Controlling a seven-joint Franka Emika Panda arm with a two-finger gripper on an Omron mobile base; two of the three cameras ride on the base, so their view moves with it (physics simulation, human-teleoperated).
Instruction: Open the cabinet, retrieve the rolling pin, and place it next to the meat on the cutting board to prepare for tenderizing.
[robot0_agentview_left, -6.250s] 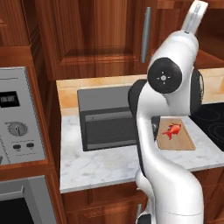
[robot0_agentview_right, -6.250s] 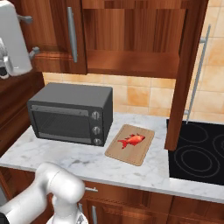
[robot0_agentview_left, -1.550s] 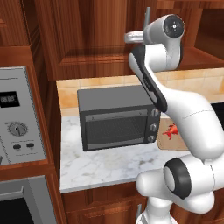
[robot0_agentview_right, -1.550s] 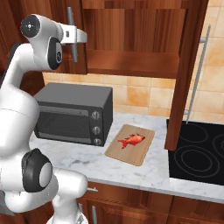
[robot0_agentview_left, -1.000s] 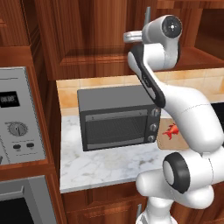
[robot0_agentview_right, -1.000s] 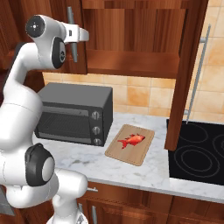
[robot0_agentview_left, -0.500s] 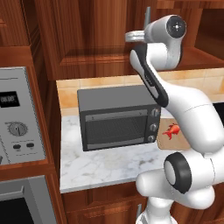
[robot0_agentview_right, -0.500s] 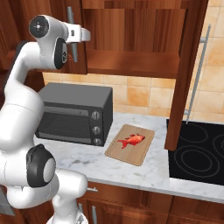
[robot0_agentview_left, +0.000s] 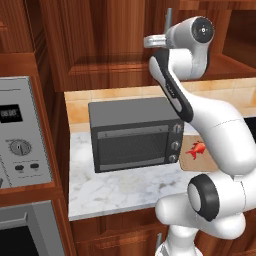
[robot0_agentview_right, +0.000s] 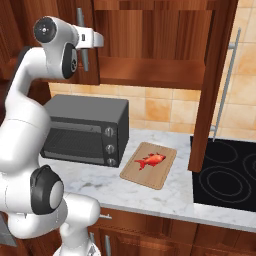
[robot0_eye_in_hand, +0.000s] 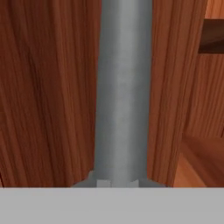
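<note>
Upper left of the right base view: two-finger gripper (robot0_agentview_right: 82, 44) pressed together on the long vertical silver bar handle (robot0_eye_in_hand: 123, 92) of the reddish-brown wood wall cabinet (robot0_agentview_right: 150, 40). Centre left: grey toaster oven (robot0_agentview_right: 86, 129) on the white marble countertop (robot0_agentview_right: 175, 192). Centre: light tan wooden cutting board (robot0_agentview_right: 161, 172) carrying the small bright-red meat (robot0_agentview_right: 151, 160). Right: black cooktop (robot0_agentview_right: 227, 174).

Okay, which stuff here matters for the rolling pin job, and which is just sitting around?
Job: cabinet, its door handle gripped by the tool, cutting board, meat.
Just there: toaster oven, stovetop, marble counter.
</note>
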